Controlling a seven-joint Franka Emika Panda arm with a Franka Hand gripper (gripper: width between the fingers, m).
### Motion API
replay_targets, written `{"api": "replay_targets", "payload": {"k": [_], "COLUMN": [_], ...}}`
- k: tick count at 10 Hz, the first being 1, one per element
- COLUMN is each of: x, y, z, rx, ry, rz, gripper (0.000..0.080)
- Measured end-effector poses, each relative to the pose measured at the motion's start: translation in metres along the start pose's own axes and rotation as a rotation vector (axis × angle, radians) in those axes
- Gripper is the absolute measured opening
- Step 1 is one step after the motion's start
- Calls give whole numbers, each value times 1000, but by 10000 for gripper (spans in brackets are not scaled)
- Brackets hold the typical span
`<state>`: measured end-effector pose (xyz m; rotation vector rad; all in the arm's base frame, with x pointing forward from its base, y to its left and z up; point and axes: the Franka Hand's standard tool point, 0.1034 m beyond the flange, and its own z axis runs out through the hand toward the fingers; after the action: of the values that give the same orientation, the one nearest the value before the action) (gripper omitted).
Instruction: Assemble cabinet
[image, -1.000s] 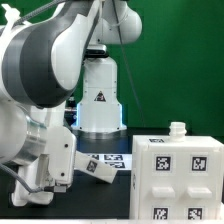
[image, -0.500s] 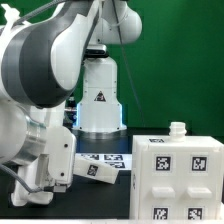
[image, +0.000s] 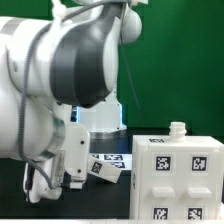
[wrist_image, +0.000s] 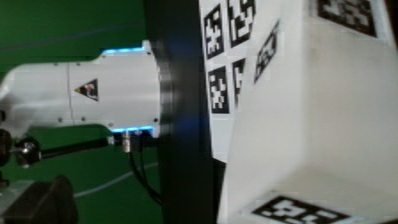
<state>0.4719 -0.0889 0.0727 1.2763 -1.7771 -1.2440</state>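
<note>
The cabinet box (image: 176, 182) is a matte white block with black-and-white tags and stands at the front of the exterior view's right. A small white knob (image: 178, 129) sits on its top. My gripper (image: 78, 178) hangs low over the black table, left of the box, next to a small white tagged piece (image: 106, 170). Its jaws are hidden by the hand, so I cannot tell whether they hold that piece. In the wrist view the small white tagged piece fills one side, very close.
The marker board (image: 113, 157) lies flat on the table behind the small piece. My own bulky arm (image: 70, 70) fills the exterior view's left and centre. The robot base (wrist_image: 80, 95) shows in the wrist view against the green backdrop.
My arm has swung toward the exterior view's right and now hides the robot base. The hand and the small tagged piece have stayed in about the same place.
</note>
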Motion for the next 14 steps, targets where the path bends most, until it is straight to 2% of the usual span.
{"api": "replay_targets", "payload": {"k": [1,2,3,4,5,6,7,8,10,11,12,14], "x": [3,5,5,9,13,14,11,7,8,7,6,2], "y": [1,-1,2,11,15,19,31,43,35,32,36,40], "z": [5,5,8,14,8,6,16,24,23,17,8,-8], "rx": [-31,-31,-55,-194,-286,-315,-357,-422,-386,-325,-275,-146], "ry": [-9,-10,-11,-26,-27,-13,-2,-20,-12,2,6,19], "rz": [6,8,9,19,13,-21,-67,-63,-69,-80,-88,-107], "gripper": [797,797,797,797,797,797,797,797,797,797,797,797]}}
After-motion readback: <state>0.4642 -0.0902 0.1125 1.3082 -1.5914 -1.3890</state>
